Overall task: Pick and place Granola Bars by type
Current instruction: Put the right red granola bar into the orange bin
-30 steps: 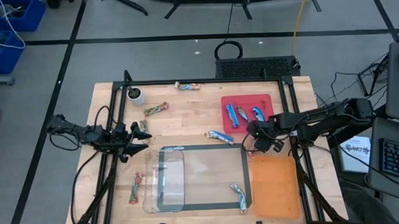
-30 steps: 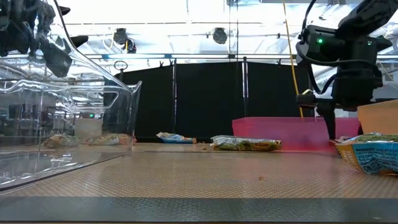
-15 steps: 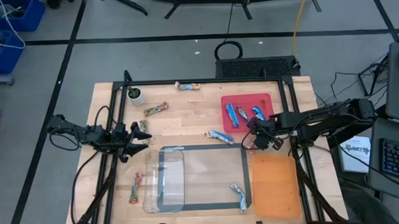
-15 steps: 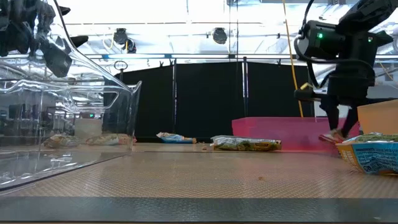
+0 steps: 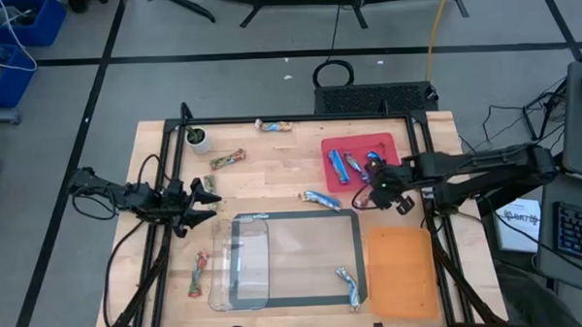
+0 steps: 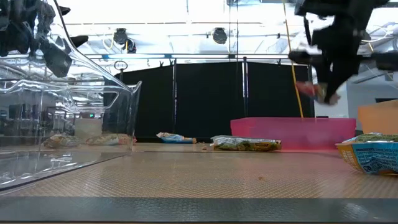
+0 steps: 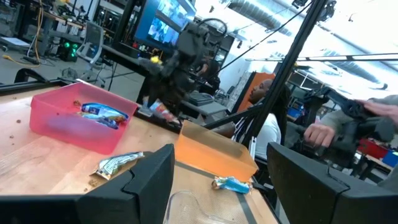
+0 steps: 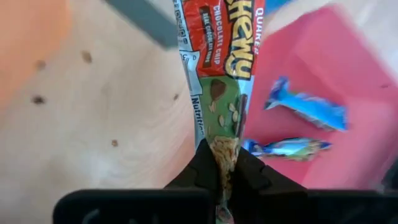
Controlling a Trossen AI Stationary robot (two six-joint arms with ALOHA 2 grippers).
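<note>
My right gripper is shut on a red-and-green Chewy granola bar, lifted above the near edge of the red tray; the low view shows the gripper well over the table. The tray holds blue bars. Loose bars lie flat on the wood: a blue one, a multicoloured one, one at the far edge, a red one and one on the mat. My left gripper waits open at the table's left side. My right gripper pinches the bar by its crimped end between the two fingertips. The fingers come from above. The bar is lifted clear of the table and sticks out sideways past the fingers, over the wood beside the red tray.
A flat orange tray lies near the table's right near corner. A clear plastic container stands on a dark-framed mat. A small white plant pot sits at the far left. A person is beyond the table.
My right gripper, down at the table beside the orange tray a second ago, has risen with the bar in its fingers and moved toward the far edge, to the red tray. The bar has been lifted clear of the wood.
</note>
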